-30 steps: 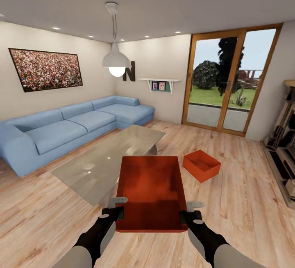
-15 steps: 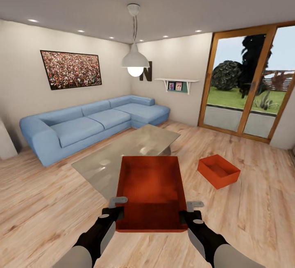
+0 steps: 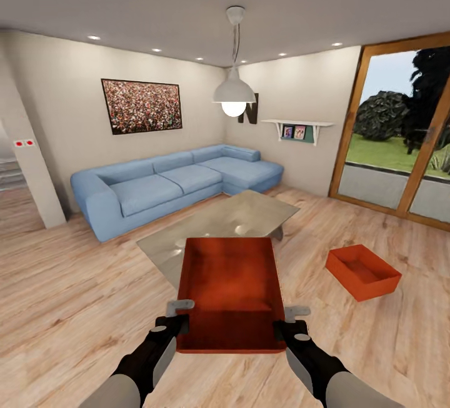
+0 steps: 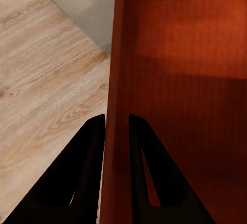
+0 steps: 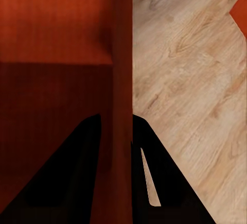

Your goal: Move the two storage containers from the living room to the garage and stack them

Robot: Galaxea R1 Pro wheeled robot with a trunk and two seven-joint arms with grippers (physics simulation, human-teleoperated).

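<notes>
The held storage container (image 3: 229, 295) has thin, smooth, matt red-orange walls like plastic, and so does the second container (image 3: 362, 272) lying on the floor. The living room floor (image 3: 75, 295) is light wood plank with visible grain and a faint sheen. The coffee table (image 3: 219, 233) has a glossy glass top that catches reflections. The sofa (image 3: 169, 186) looks like soft, matt blue cloth. The glass doors (image 3: 400, 139) have warm wood frames, and the walls (image 3: 69, 120) are smooth, matt beige. Both gripper fingers (image 4: 85, 167) look like matt black plastic.

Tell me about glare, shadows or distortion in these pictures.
Head view: wide-angle bending of walls, lit lamp, pale glints on the glass table. Left wrist view: bin wall darkens toward the claw. Right wrist view: same shading near the claw.
</notes>
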